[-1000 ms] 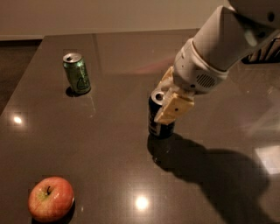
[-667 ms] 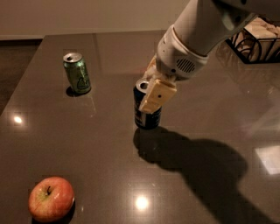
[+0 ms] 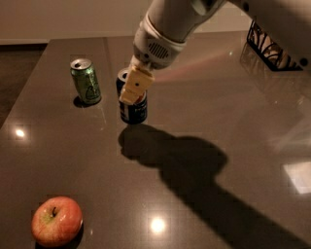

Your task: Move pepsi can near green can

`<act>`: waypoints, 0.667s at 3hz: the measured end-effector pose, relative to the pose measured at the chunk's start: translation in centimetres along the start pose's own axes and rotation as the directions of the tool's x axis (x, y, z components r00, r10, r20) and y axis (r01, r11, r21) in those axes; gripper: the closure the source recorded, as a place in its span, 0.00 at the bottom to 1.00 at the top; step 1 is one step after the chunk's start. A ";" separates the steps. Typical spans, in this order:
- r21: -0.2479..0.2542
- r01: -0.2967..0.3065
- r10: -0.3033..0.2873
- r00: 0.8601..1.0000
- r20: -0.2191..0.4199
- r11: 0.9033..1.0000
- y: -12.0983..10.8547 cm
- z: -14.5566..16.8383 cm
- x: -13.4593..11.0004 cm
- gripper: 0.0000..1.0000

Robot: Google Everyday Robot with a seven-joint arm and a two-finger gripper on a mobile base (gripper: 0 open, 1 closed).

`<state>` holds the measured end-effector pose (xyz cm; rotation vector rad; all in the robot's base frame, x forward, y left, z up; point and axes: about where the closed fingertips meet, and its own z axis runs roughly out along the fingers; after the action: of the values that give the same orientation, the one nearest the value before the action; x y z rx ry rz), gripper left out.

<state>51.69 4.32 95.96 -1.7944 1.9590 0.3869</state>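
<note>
Carried across the table (image 3: 233, 146) since a second ago, the pepsi can (image 3: 134, 112) is now just beside the green can (image 3: 86, 81), apart from it, with the gripper (image 3: 132, 91) clamped around it; seemingly a little more carrying left, the setting down and the release remain.

the gripper (image 3: 131, 96) was hanging at the low left end of the arm (image 3: 182, 13), pointed downward and tipped a bit to the left. one tan finger (image 3: 136, 83) faced the camera, flat against the near side of the pepsi can (image 3: 134, 113). the other finger was hidden behind it, so the jaws were clamped with the can in between. right above the fingers was the fat white wrist (image 3: 156, 46) with a vented grille, and up and right of that the white arm sloped off past the top edge
</note>
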 end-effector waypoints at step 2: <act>0.061 -0.087 0.088 0.996 -0.012 0.994 -2.8 3.6 -2.9 1.00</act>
<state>55.06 8.33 94.61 -1.6831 2.0423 0.3400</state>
